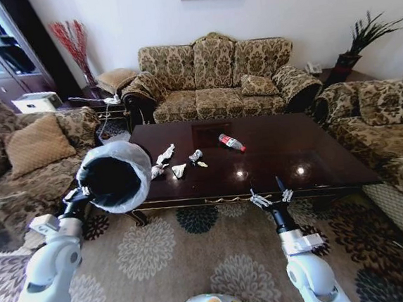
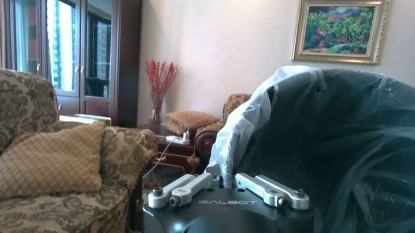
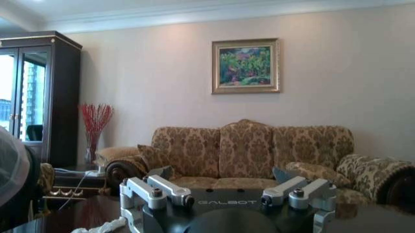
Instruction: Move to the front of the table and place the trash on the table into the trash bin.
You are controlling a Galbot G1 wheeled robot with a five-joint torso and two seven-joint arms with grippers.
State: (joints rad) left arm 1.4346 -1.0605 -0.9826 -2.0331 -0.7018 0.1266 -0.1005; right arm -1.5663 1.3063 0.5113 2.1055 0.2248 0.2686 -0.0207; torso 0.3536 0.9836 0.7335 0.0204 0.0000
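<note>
The dark reddish-brown table [image 1: 308,163] stands in front of me. On its left half lie trash items: three crumpled white paper pieces [image 1: 165,155] [image 1: 179,170], a silvery wrapper [image 1: 195,155], a tiny scrap [image 1: 202,164] and a clear bottle with a red label [image 1: 231,143]. My left gripper [image 1: 75,201] is shut on the rim of the black, bag-lined trash bin [image 1: 114,176], held tilted at the table's front left corner. In the left wrist view its fingers [image 2: 181,189] clamp the bin's bag rim [image 2: 240,126]. My right gripper [image 1: 271,198] [image 3: 222,174] hangs open at the table's front edge, holding nothing.
Patterned sofas surround the table: one behind [image 1: 216,79], one at the left [image 1: 19,160], one at the right [image 1: 382,121]. A small cluttered side table [image 1: 109,106] sits at the back left. Patterned carpet [image 1: 197,257] lies between me and the table.
</note>
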